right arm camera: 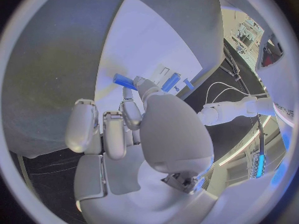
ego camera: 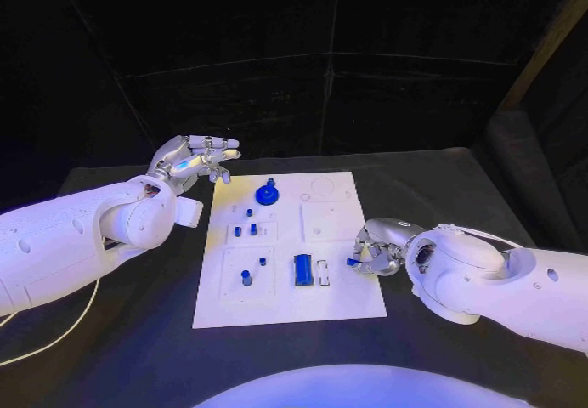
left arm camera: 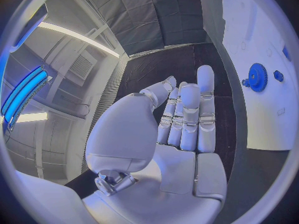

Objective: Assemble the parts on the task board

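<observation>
Task board [ego camera: 289, 302] lies mid-table [ego camera: 490, 183], long side running away from the robot. Gear part [ego camera: 268, 195] sits on the board's far end, left of centre; three small parts [ego camera: 246, 229] stand just nearer than it; two small parts [ego camera: 245, 275] nearer still on the left; rectangular part [ego camera: 302, 269] right of those. Left hand [ego camera: 196, 157] hovers off the board's far-left corner. Right hand [ego camera: 377, 248] is at the board's right edge, pinching a small part [right arm camera: 124, 81].
</observation>
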